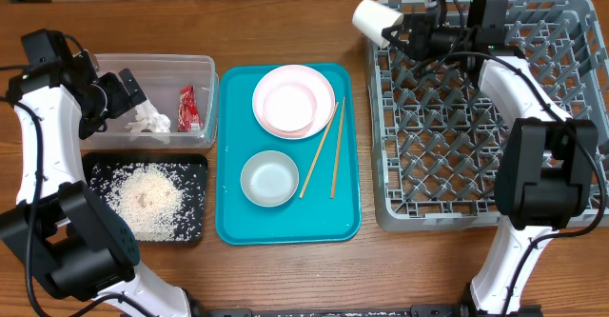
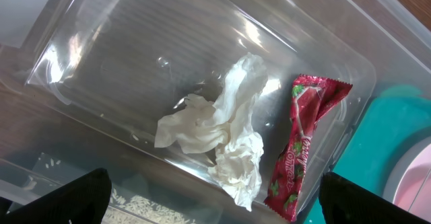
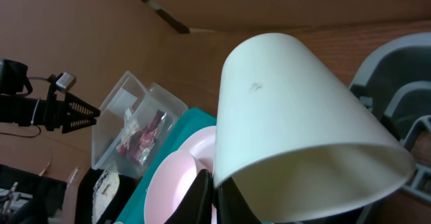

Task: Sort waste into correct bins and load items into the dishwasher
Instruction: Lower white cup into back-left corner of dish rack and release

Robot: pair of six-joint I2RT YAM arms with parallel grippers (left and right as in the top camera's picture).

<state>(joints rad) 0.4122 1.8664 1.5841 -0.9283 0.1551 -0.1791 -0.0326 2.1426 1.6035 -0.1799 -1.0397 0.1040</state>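
The waste sorting is judged done. The crumpled, papery white tissue and the glossy red snack wrapper are seen lying in the clear plastic tub at the far left. The loose rice grains are spread in a pale heap on the flat black tray just on the near side of the tub. The left gripper is held over the tub, its jaws spread wide with nothing between them. Loading is judged barely begun. The smooth white cup, a tapered form tipped on its side, is pinched at its rim between the narrowed jaws of the right gripper. It is held at the far left corner of the grey pegged dish rack, in which no dish is seen yet. To be loaded from the teal tray in the middle are the round pale pink plate, the small grey-white bowl and the two thin wooden chopsticks.
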